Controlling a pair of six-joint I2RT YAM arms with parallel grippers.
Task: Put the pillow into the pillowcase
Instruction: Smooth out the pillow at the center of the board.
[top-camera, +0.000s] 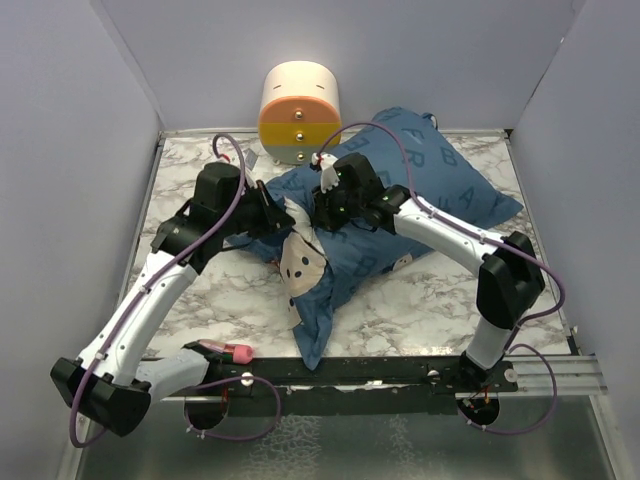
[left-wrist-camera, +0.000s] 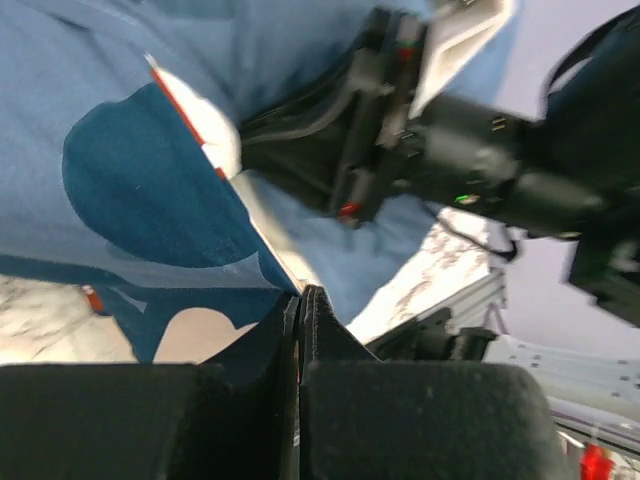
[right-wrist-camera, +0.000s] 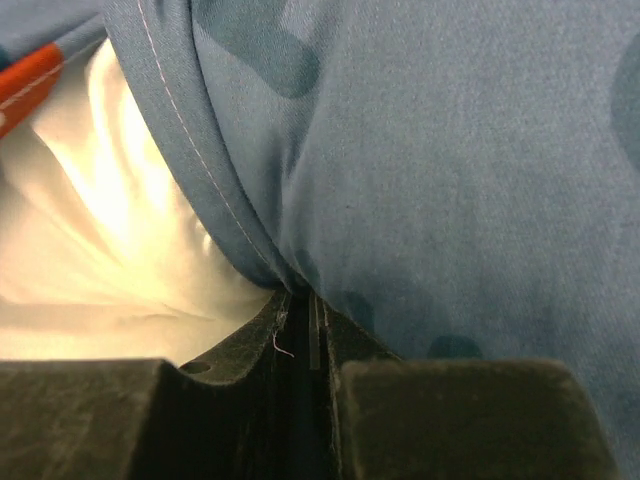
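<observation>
The blue pillowcase (top-camera: 430, 180) with darker letters lies bulging across the back right of the marble table (top-camera: 430, 300), its loose end trailing toward the front. My left gripper (top-camera: 283, 213) and right gripper (top-camera: 322, 210) meet close together at its left side. In the left wrist view the left gripper (left-wrist-camera: 300, 295) is shut, with the pillowcase (left-wrist-camera: 150, 200) edge running into its tips. In the right wrist view the right gripper (right-wrist-camera: 300, 295) is shut on the stitched hem of the pillowcase (right-wrist-camera: 450, 150). The white pillow (right-wrist-camera: 100, 230) shows inside the opening beside that hem.
A cream-and-orange cylinder (top-camera: 300, 110) stands at the back, just behind the pillowcase. A small pink-tipped object (top-camera: 228, 351) lies by the black front rail (top-camera: 400, 372). Pale walls close in the table on three sides. The right arm (left-wrist-camera: 480, 150) fills the left wrist view's upper right.
</observation>
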